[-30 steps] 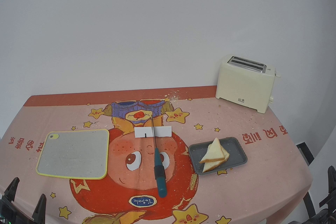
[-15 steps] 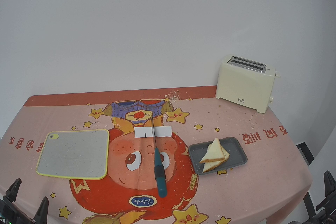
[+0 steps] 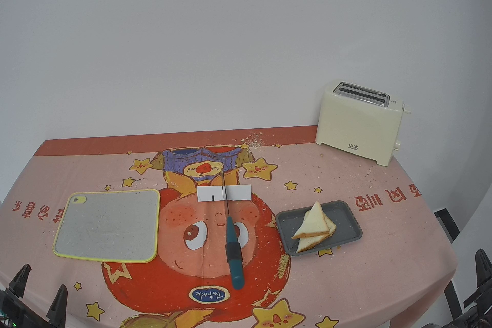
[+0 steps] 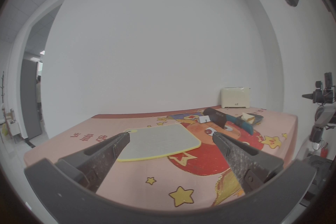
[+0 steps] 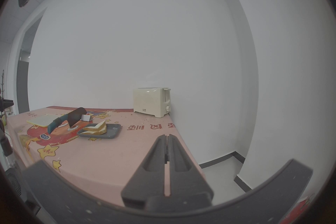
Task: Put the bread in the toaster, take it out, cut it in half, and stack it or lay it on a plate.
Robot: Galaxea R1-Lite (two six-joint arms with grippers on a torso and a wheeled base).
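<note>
Two triangular bread halves [image 3: 313, 226] lie stacked on a dark grey plate [image 3: 348, 221] at the table's right middle. The cream toaster [image 3: 359, 121] stands at the far right corner with both slots empty. A teal-handled knife [image 3: 233, 252] lies in the centre, its blade over a white holder [image 3: 224, 192]. My left gripper [image 3: 41, 283] hangs open off the near left edge, short of the cutting board [image 4: 157, 140]. Off the near right corner my right gripper [image 5: 167, 139] is shut on nothing, well away from the plate [image 5: 113, 129].
A grey cutting board with a yellow rim [image 3: 107, 225] lies bare at the left. Crumbs dot the cartoon-print tablecloth [image 3: 389, 262] near the toaster. A white wall stands right behind the table; the cloth's right edge drops to the floor.
Both grippers have sunk slightly lower at the near edge. Bread, plate, knife and toaster have not moved.
</note>
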